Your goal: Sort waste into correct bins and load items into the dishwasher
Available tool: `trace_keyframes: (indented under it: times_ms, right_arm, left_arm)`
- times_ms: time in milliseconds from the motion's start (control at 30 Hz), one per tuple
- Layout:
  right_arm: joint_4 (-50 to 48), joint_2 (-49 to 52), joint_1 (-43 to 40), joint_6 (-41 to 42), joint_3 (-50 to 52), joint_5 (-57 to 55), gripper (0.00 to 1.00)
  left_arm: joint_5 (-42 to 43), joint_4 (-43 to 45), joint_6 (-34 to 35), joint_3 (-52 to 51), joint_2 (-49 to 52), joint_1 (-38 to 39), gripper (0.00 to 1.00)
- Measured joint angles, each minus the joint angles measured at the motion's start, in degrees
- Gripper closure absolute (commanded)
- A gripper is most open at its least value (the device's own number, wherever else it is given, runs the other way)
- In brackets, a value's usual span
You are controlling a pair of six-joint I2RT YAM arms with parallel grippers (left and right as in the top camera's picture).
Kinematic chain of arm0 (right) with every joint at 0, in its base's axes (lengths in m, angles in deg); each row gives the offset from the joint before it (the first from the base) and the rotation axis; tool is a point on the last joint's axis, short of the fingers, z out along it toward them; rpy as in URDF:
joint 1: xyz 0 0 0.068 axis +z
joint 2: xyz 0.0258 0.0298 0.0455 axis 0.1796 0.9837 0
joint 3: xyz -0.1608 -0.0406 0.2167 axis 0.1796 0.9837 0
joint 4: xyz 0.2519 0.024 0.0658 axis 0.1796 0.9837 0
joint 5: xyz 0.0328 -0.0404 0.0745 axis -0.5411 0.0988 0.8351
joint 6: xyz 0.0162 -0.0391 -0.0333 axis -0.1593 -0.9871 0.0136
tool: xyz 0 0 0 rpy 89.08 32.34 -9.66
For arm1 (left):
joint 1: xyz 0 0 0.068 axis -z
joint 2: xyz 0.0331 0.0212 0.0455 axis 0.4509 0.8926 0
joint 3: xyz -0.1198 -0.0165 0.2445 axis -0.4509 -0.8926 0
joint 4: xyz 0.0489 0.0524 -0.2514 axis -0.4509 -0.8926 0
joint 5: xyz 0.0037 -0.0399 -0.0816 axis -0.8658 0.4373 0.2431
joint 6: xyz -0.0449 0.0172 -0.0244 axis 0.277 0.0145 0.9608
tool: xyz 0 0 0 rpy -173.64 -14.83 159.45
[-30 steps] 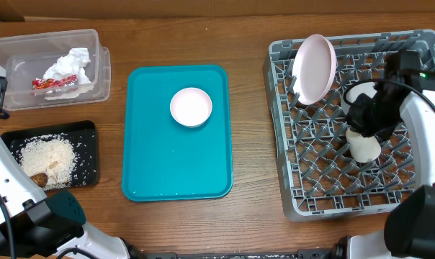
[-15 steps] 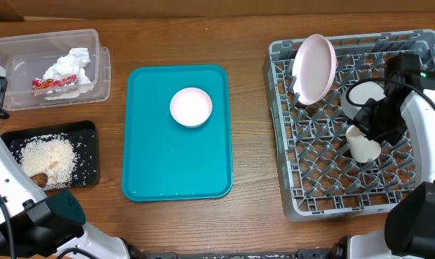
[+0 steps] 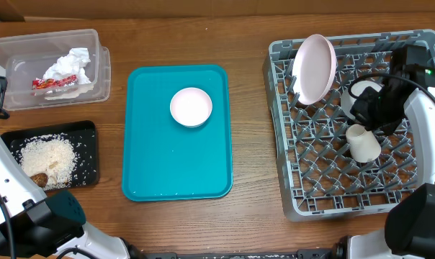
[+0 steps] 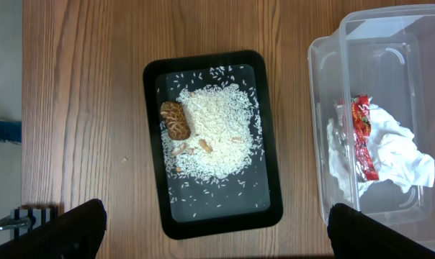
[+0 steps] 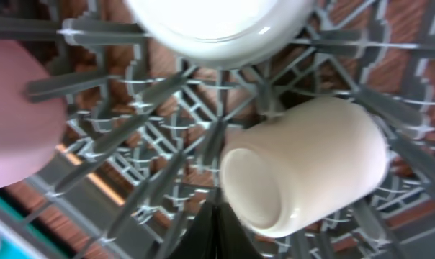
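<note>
Fingers of the right gripper (image 5: 216,234) sit pressed together, holding nothing, just beside the white cup (image 5: 304,165), which we list tipped over in the dish rack (image 3: 325,194) next to the bowl (image 5: 214,21). Left gripper (image 4: 217,234) gapes wide and empty above the black tray (image 4: 276,194) of rice crumbs (image 4: 217,129); we note one small dish (image 3: 191,106) on the teal tray (image 3: 174,165).
</note>
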Motion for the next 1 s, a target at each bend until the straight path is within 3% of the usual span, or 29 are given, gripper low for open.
trace_keyframes:
  times_ms: [333, 700, 1000]
  right_arm:
    - [1.0, 4.3, -1.2, 0.2, 0.2, -3.6, 0.96]
    - [13.0, 4.4, -2.1, 5.2, -8.3, -15.1, 0.96]
    - [10.3, 4.4, -1.7, 5.6, -8.3, -15.3, 0.96]
  left_arm:
    - [0.0, 0.0, 0.0, 0.0, 0.0, 0.0, 0.0]
    - [0.0, 0.0, 0.0, 0.0, 0.0, 0.0, 0.0]
    - [0.0, 0.0, 0.0, 0.0, 0.0, 0.0, 0.0]
